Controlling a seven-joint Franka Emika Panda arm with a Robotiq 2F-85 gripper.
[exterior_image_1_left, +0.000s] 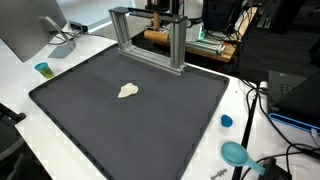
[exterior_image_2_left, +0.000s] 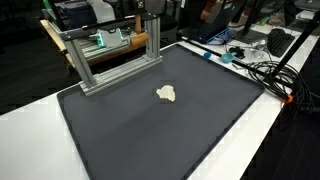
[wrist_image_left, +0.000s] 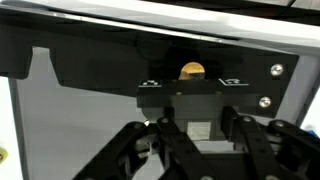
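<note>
Writing: none that you can read. The pale patch between the gripper linkages in the wrist view is too blurred.
Gripper: your gripper (wrist_image_left: 197, 150) is about half open. The dark linkages meet at the bottom of the wrist view, and a pale patch shows between them.
Gripper surroundings: a black housing with two bright screws (wrist_image_left: 277, 70) fills the upper part of the wrist view. A small yellowish round spot (wrist_image_left: 192, 70) sits at its middle, and you cannot tell what it is.
Aluminium frame: the aluminium frame (exterior_image_1_left: 150, 35) (exterior_image_2_left: 110, 55) stands upright at the far edge of the dark mat (exterior_image_1_left: 60, 110) (exterior_image_2_left: 120, 135). It is the thing nearest your arm.
Pale lump: a crumpled pale lump (exterior_image_1_left: 127, 91) (exterior_image_2_left: 166, 93) lies alone near the mat's middle, well apart from the frame.
Around: in an exterior view, a monitor (exterior_image_1_left: 28, 28) stands on the white table (exterior_image_1_left: 18, 95).
Cables: a tangle of cables (exterior_image_2_left: 262, 68) lies just beside the mat's edge.
In the way: the frame's posts and crossbar stand between the arm and the mat.
Containers: a small teal cup (exterior_image_1_left: 42, 69) stands on the table off one corner of the mat. You cannot see its contents.
Loose items: a blue cap (exterior_image_1_left: 227, 121) and a teal round dish (exterior_image_1_left: 235, 153) lie beside the opposite edge of the mat.
</note>
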